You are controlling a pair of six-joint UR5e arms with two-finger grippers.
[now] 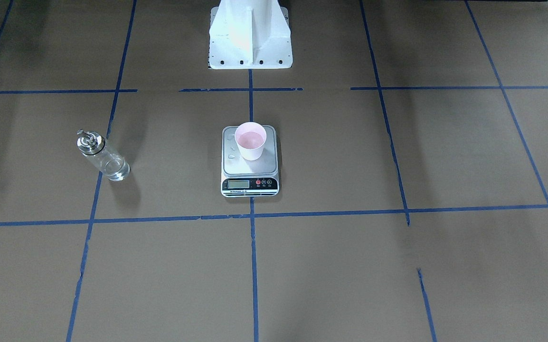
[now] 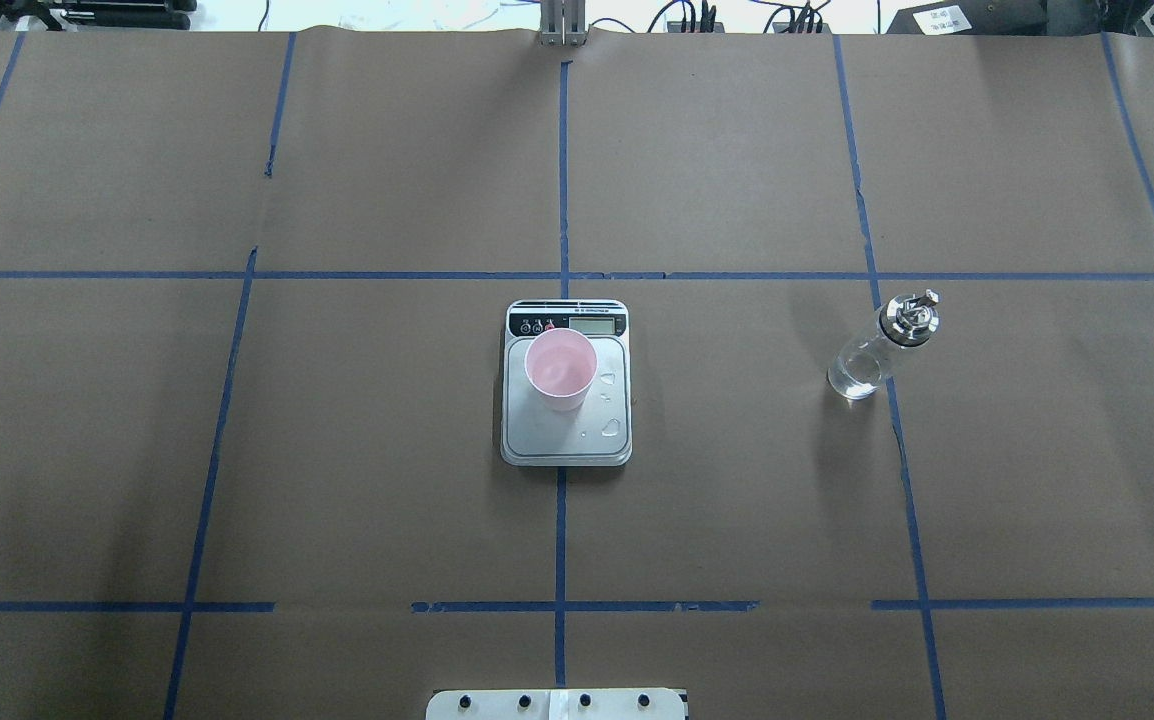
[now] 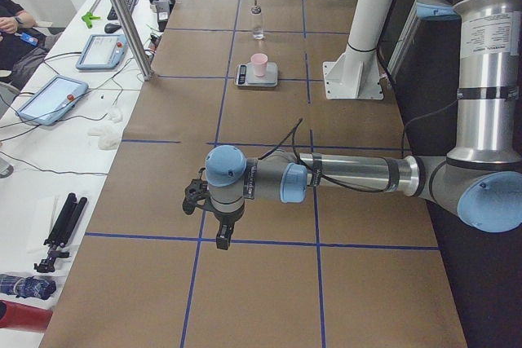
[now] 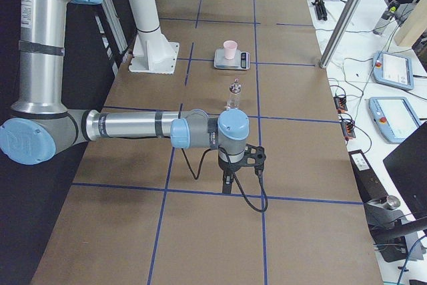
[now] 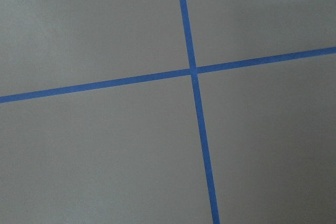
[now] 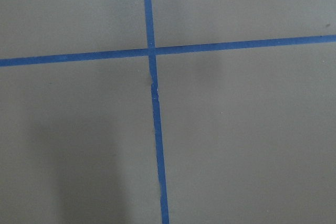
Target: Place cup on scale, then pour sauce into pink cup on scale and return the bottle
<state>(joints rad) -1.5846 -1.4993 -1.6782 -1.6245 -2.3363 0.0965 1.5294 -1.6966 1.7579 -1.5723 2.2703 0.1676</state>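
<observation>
Brown-paper worktop point(image 2: 387, 480), blue tape grid. Cup point(image 2: 560, 370) sits on scale point(image 2: 567, 440), mid-worktop. Bottle point(image 2: 877, 350) upright toward right edge, nearer my right end effector point(image 4: 227, 182) than left end effector point(image 3: 222, 238). Fingers spread or pressed together: cannot tell, either side.

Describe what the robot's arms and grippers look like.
The left arm and right arm are silver-grey tubes with light blue joint caps and a loose black cable near each wrist. The left gripper and right gripper are small and black.
</observation>
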